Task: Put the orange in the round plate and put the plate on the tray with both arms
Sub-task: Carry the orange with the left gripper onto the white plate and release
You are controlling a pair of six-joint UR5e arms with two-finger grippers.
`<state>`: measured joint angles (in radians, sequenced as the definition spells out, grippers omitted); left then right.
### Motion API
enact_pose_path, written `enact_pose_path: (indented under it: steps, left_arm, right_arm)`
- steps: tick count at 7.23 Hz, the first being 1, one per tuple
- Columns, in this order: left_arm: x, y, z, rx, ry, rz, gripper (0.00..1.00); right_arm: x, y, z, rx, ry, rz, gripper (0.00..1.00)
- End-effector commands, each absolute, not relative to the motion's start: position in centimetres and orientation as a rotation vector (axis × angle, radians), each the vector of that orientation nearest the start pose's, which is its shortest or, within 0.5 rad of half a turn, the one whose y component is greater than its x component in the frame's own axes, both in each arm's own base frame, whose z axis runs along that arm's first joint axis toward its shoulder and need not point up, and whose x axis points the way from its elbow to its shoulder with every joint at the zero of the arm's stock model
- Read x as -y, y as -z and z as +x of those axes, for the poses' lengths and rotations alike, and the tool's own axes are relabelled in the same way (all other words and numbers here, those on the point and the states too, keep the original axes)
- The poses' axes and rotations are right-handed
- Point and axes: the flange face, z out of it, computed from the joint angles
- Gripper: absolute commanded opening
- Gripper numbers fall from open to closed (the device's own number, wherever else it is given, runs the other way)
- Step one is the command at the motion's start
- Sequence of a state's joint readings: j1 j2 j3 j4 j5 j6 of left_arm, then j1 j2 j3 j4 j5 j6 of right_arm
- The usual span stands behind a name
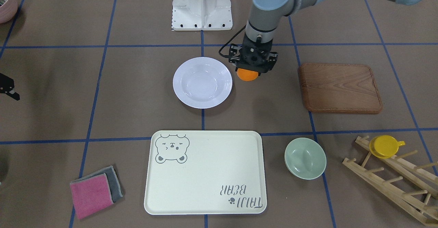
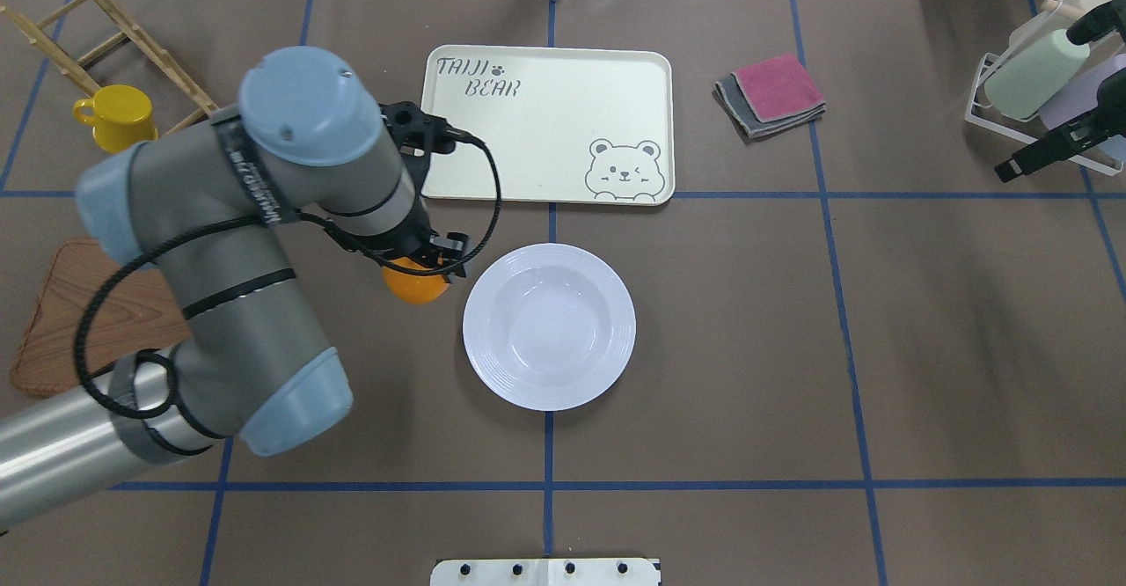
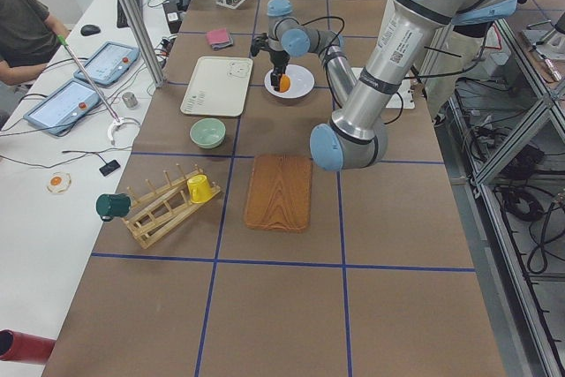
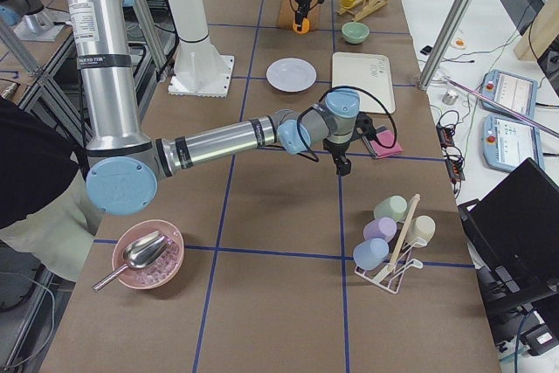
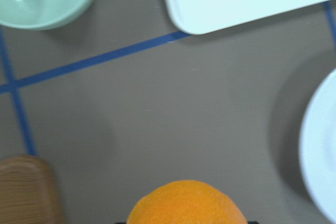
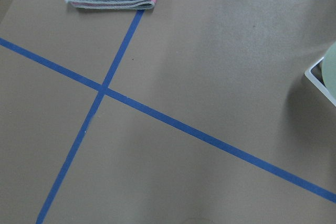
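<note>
My left gripper is shut on the orange, a small bright fruit that it holds just beside the round plate, on the side toward the wooden board. In the overhead view the orange sits off the plate's left rim. The white plate has nothing in it. Beyond it lies the cream bear-print tray, also bare. The orange fills the bottom of the left wrist view. Far to the right, my right gripper hangs near a cup rack; whether its jaws are apart I cannot tell.
A brown wooden board, a pale green bowl and a wooden rack with a yellow cup lie on the left arm's side. Folded pink and grey cloths rest beside the tray. A cup rack stands far right.
</note>
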<state>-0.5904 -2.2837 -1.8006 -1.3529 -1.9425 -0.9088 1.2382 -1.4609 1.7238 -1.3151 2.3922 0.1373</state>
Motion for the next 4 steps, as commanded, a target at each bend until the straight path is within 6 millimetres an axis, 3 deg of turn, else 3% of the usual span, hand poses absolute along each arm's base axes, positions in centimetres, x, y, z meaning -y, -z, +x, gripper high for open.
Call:
enact_pose_path:
  steps: [1, 2, 4]
  left_arm:
    - [44.0, -11.5, 55.7, -0.749, -0.184, 0.119, 0.0]
    - [43.7, -10.7, 58.0, -0.741, -0.161, 0.092, 0.0]
    - [42.0, -13.9, 62.9, -0.741, -0.196, 0.139, 0.0]
  right_arm:
    - [53.4, -48.7, -13.1, 0.909, 0.416, 0.295, 1.0]
    - [53.3, -48.6, -13.7, 0.912, 0.428, 0.294, 1.0]
    - [53.2, -48.8, -13.7, 0.918, 0.443, 0.327, 1.0]
